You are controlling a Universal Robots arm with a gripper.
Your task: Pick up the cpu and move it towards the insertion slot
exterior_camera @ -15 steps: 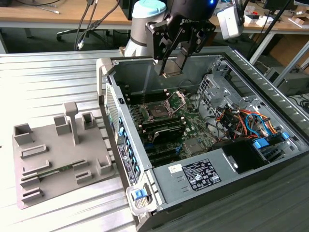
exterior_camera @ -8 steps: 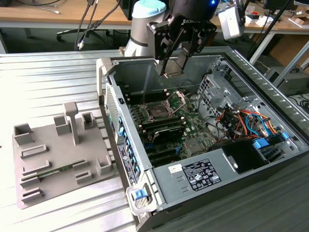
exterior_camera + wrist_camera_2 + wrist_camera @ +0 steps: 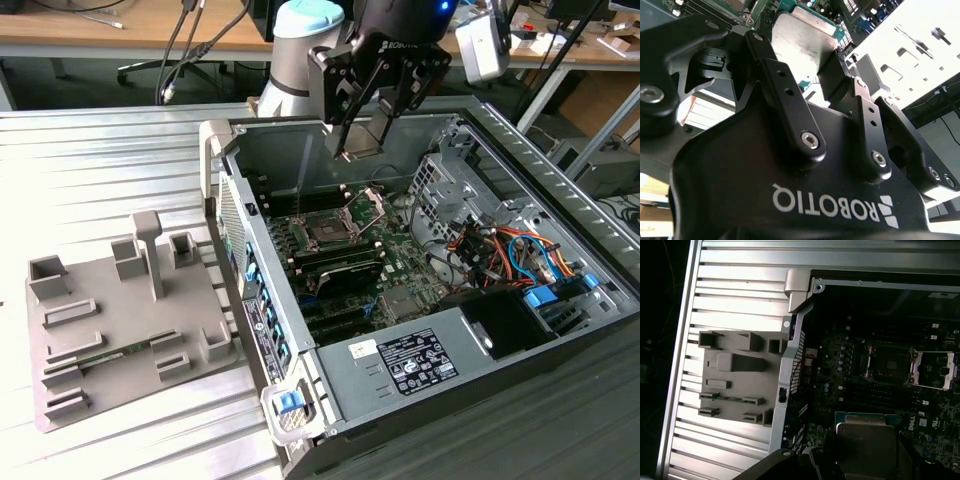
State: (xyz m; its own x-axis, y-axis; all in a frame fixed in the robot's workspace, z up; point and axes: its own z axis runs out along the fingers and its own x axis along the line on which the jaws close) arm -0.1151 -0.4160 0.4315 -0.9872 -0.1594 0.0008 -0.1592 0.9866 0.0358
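The gripper (image 3: 365,125) hangs above the open computer case (image 3: 560,170), its 2 fingers (image 3: 785,100) clamped on the cpu (image 3: 801,40). They press on opposite edges of the chip, not on its faces. That is probably so that the silvery top and the underside stay untouched and the chip stays flat enough to drop square into a socket. In the second wrist view the metal face shows between the fingers, with a thin green rim at its corner.

The cpu is held in the air, well above the motherboard and touching nothing but the fingers. The insertion slot (image 3: 328,232) lies below it on the board, a dark square in a silver frame. Its retaining bracket (image 3: 368,205) is swung up and open, which leaves the socket bare to receive a chip. In the first wrist view the chip sits apart from the slot and not over it, so the carry looks unfinished. The height seems chosen to clear the raised bracket and the case walls.

The grey fixture plate (image 3: 110,300) rests on the ribbed metal table (image 3: 100,160) just outside the case, on the exterior view's left. Its posts and pockets hold no chip that can be made out.
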